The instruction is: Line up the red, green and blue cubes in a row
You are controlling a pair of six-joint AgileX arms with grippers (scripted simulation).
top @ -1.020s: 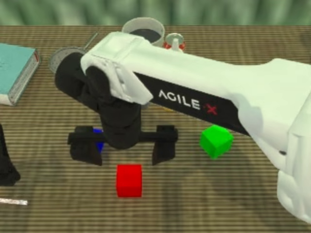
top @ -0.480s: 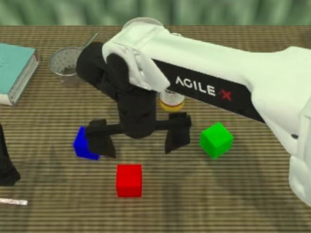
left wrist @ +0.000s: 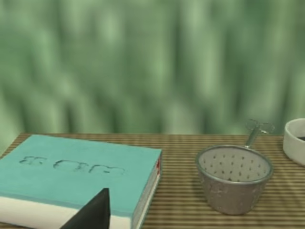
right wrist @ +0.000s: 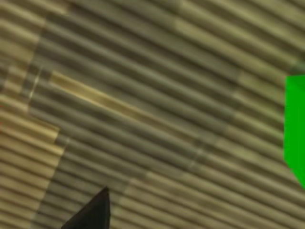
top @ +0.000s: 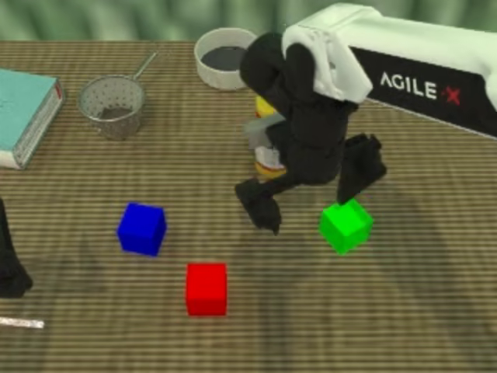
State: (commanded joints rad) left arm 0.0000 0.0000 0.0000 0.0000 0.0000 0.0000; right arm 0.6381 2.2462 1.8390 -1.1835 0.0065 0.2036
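Observation:
The blue cube (top: 141, 228) sits on the table at the left. The red cube (top: 206, 288) lies nearer the front, right of it. The green cube (top: 345, 225) stands tilted at the right. My right gripper (top: 311, 190) hangs open just above and left of the green cube, nothing between its fingers. One fingertip (top: 262, 210) points at the bare table, the other (top: 361, 167) is just behind the green cube. In the right wrist view the green cube (right wrist: 295, 129) shows at the edge, far from the visible fingertip (right wrist: 97, 210). My left gripper (top: 9, 268) is parked at the left edge.
A yellow glue bottle (top: 268, 155) stands partly hidden behind the right arm. At the back are a white bowl (top: 225, 58), a metal strainer (top: 114, 105) and a teal book (top: 23, 113). A thin silver object (top: 22, 322) lies at the front left.
My right arm has swung from over the blue cube to the right, open, and now hangs by the green cube. The blue cube is uncovered; the cubes stay put.

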